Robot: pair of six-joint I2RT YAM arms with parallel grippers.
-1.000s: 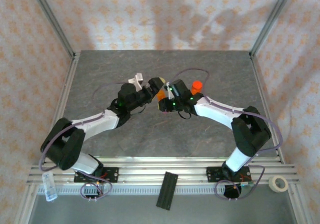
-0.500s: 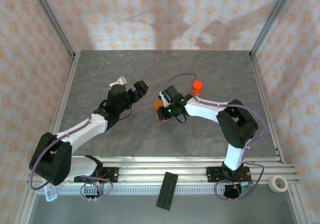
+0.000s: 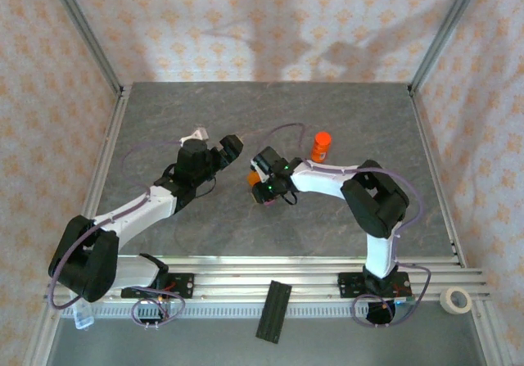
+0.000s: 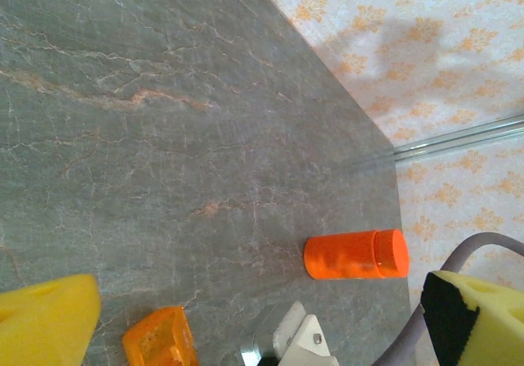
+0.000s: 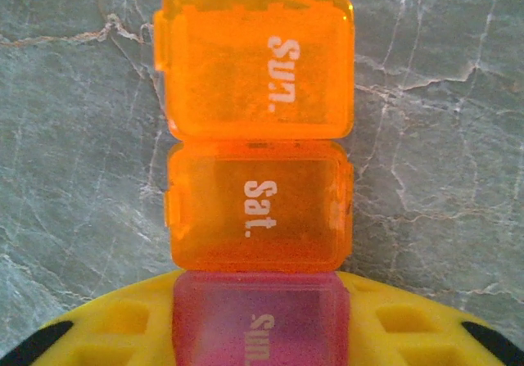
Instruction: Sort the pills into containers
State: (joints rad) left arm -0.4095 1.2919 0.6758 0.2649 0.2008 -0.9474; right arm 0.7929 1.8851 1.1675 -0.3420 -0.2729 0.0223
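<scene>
Your left end effector (image 4: 258,321) hangs wide open w/ nothing in it, yellow pads (image 4: 41,321) well apart, over the grey surface (image 4: 164,137) just left of the containers (image 5: 258,194). The containers lie flat near mid-surface: the orange end cell's "Sun." lid looks raised, the "Sat." cell beside it is shut, and the pink cell sits at your right end effector (image 5: 258,333), yellow fingers (image 5: 106,333) flanking it on both sides, but you can't tell if they're clamping it. The orange bottle (image 3: 322,145) stands behind & right of the containers, apart from them.
</scene>
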